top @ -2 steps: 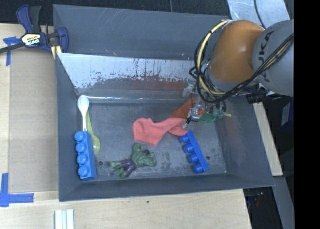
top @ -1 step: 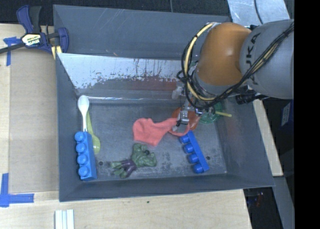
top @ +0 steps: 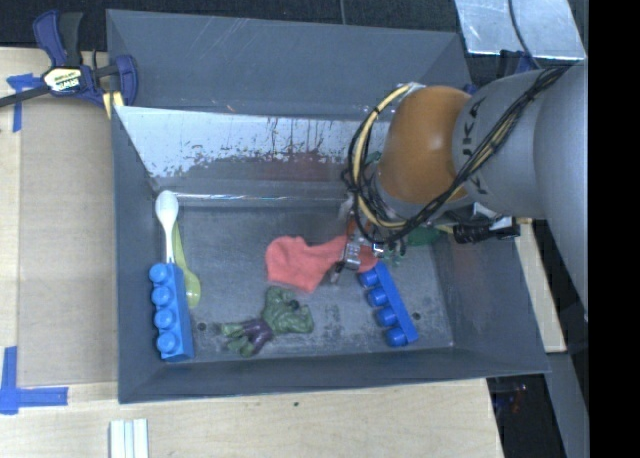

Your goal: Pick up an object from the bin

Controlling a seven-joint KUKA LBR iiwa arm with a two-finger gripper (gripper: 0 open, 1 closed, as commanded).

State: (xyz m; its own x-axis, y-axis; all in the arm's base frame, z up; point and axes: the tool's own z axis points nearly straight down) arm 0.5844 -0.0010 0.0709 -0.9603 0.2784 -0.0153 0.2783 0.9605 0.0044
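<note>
The arm [top: 545, 146] reached into the grey metal bin [top: 300, 66] from the view's right. Its orange wrist cover [top: 425, 151], wrapped in black and yellow cables [top: 365, 161], hung over the right half of the floor. Below the cover, the hand [top: 352, 254] was low over the bin floor, right of its middle, at the right end of a crumpled pink cloth [top: 295, 261]. It seemed to touch the cloth's edge there. Whether the hand was open or closed could not be told, nor whether it had hold of anything, since the cover hid most of it.

The pink cloth lay near the middle of the floor, with one narrow corner stretched toward the hand. Just beside the hand, toward the bin's near right corner, a blue studded bar [top: 388, 312] lay aslant on the floor, apart from the cloth. A green toy figure [top: 285, 314] lay between the cloth and the near wall, with a small dark, purplish piece [top: 243, 336] just beside it.

Along the view's left wall, well apart from the hand, lay a second blue studded bar [top: 168, 312]. Two spoons [top: 172, 236], one white and one yellow-green, lay by it.
</note>
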